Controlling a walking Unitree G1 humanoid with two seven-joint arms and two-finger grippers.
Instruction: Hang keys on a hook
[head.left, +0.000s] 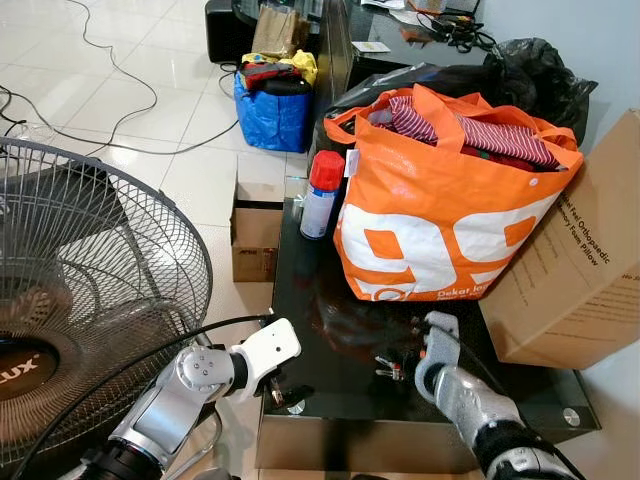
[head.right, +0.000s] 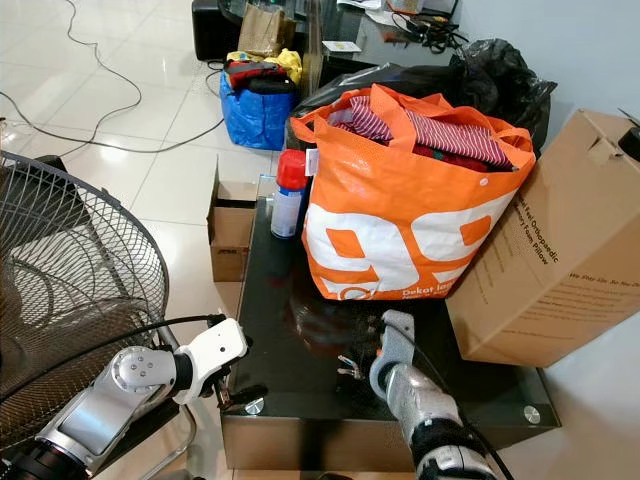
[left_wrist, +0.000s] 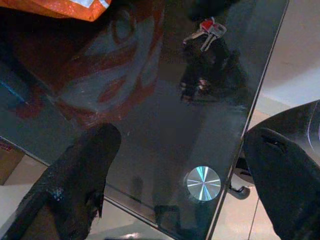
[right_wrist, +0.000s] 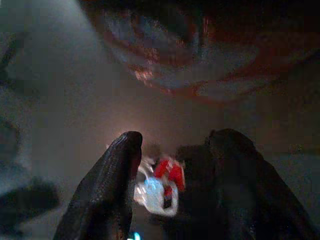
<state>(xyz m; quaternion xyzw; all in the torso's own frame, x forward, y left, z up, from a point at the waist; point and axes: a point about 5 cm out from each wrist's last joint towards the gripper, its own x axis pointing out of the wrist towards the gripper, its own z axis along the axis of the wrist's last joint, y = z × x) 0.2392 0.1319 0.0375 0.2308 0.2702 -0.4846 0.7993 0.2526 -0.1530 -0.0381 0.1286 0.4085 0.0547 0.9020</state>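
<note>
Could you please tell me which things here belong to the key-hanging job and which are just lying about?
Belonging to the job:
- keys on the black glass table
- right gripper, fingers open around the keys

Just lying about:
- orange bag
- cardboard box
- spray can
- fan
- blue bag
- left gripper, open over the table corner

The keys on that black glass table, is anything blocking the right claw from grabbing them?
Nothing visible does. The right gripper has its jaws open around the keys on the glass table.
</note>
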